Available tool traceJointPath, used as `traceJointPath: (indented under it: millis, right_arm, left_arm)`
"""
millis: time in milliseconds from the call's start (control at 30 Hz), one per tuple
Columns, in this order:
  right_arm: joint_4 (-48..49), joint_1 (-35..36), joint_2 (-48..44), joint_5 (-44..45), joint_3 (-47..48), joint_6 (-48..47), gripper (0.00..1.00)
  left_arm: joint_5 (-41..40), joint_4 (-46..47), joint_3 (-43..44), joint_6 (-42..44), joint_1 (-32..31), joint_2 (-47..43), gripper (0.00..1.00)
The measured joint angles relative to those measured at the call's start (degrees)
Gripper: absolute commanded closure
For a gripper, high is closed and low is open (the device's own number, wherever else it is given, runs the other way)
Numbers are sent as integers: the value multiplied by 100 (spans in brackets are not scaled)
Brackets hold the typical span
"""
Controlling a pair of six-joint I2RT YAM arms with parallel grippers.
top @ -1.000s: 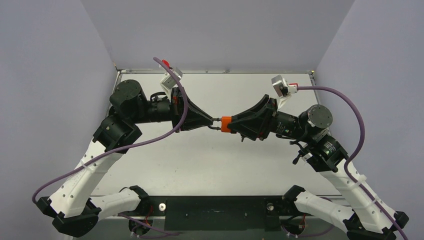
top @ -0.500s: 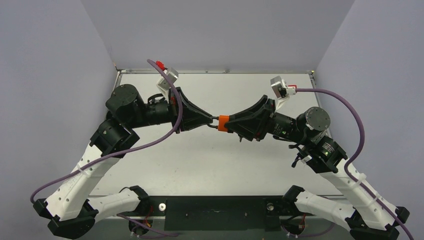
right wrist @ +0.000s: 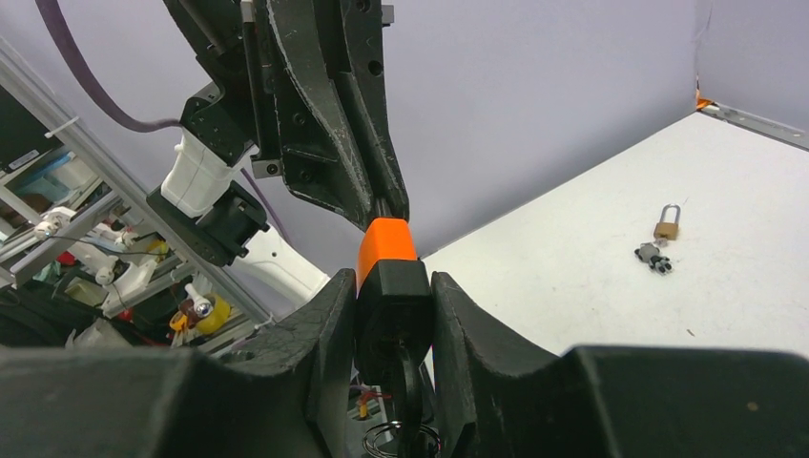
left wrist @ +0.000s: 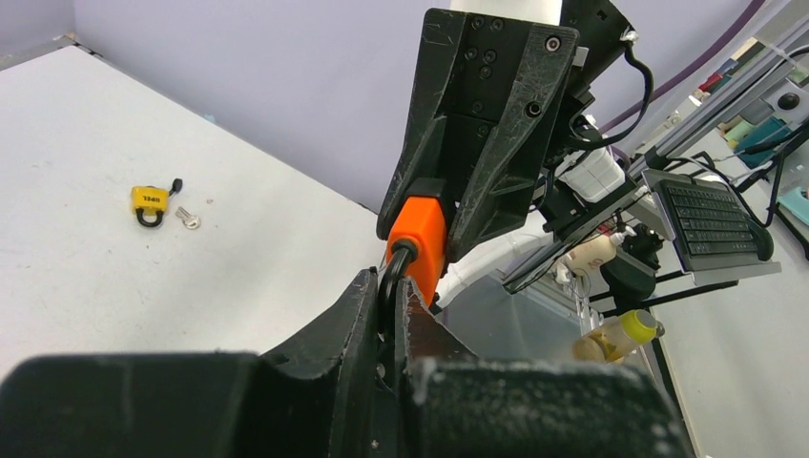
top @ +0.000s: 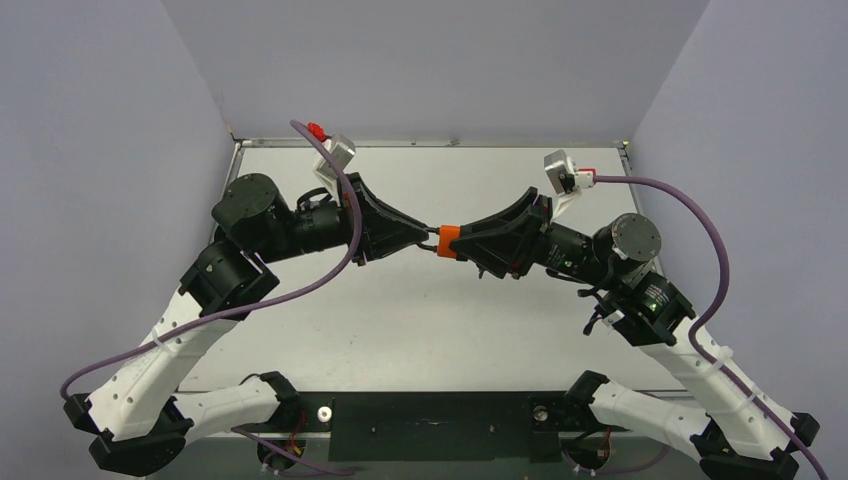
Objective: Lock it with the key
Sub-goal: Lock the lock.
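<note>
Orange padlock (top: 447, 241) is up in the air over the table (top: 400, 320), between the two arms. Right gripper (right wrist: 393, 286) is clamped on its body. Left gripper (left wrist: 391, 291) is pinched tight on the black shackle (left wrist: 394, 267). Key (right wrist: 408, 377) is in the lock's black end. Yellow padlock (left wrist: 148, 202) and brass padlock (right wrist: 667, 225) lie on the table.

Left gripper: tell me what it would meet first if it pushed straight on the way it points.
The orange padlock, directly ahead: the left gripper is shut on its shackle, and the right gripper grips its body just beyond. Practically no gap shows.
</note>
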Motion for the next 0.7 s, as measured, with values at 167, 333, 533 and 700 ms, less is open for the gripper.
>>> traceJointPath:
  millis: [167,333,533,700]
  right_arm:
    - [4,11,31,26,39,-20,100]
    - [-9,11,59,63,111,-44,100]
    - [-9,11,70,105,203,-70,100]
    - [7,39,125,160,249,-96,100]
  left_arm:
    - [-247,4,0,4,-127,-7,100]
    - [-487,55,2,17,-278,-7,100]
    - [-693,157,4,20,-420,-7,100]
    - [-763,173,74,24,-466,24,100]
